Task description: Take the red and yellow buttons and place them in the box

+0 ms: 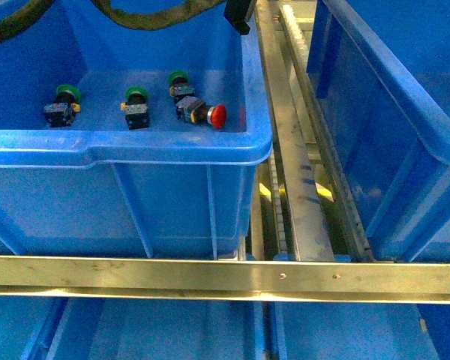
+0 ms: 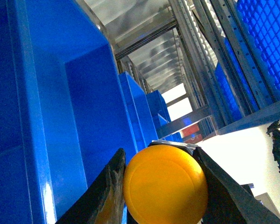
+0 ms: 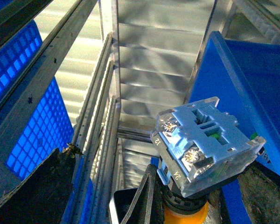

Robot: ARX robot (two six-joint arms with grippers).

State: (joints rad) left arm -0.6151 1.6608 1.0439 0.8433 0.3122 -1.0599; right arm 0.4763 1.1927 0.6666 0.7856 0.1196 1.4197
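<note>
Step judged: carry to box (image 1: 382,150) | your left fingers (image 2: 105,191) pinched the yellow button (image 2: 165,184) | right fingers (image 3: 266,196) bore a switch (image 3: 203,144), grip unclear | next likely needed: release over box.

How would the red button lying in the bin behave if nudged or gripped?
The red button looks rigid: hard cap, blocky body. Lying on its side, the round cap may let it pivot, though the squared body should resist rolling. It lies close beside a green-capped switch, so a push may shift both.
</note>
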